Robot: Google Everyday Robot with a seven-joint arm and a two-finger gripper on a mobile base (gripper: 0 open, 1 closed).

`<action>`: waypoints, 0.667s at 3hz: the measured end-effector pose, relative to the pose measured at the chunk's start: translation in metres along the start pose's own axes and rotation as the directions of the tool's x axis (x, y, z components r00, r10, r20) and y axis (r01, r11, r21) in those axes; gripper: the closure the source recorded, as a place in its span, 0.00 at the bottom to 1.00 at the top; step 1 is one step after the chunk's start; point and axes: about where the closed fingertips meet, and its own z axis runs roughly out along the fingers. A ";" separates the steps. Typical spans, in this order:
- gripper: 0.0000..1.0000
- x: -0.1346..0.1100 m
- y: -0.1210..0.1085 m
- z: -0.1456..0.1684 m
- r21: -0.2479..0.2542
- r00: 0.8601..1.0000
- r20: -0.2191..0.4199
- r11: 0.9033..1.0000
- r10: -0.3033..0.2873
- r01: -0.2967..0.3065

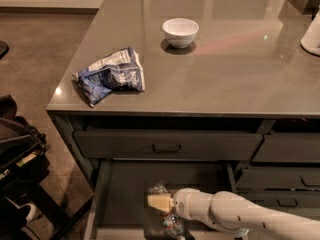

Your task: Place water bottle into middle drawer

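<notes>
The middle drawer is pulled out below the counter, showing its dark flat floor and thin side walls. My gripper, at the end of the white arm coming in from the lower right, is down inside the drawer. It is shut on the water bottle, a clear ribbed bottle that hangs tilted in the jaws, its lower end close to the drawer floor. One cream finger pad shows in front of the bottle. The bottle's cap is hidden.
On the grey countertop lie a blue-and-white snack bag and a white bowl. A white object stands at the right edge. The closed top drawer front is just above the gripper. Dark equipment stands at the left.
</notes>
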 end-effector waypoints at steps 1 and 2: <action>1.00 0.015 -0.008 0.018 -0.017 0.999 -0.024 1.000 0.026 -0.026; 1.00 0.026 -0.013 0.036 -0.029 0.997 -0.061 0.999 0.036 -0.037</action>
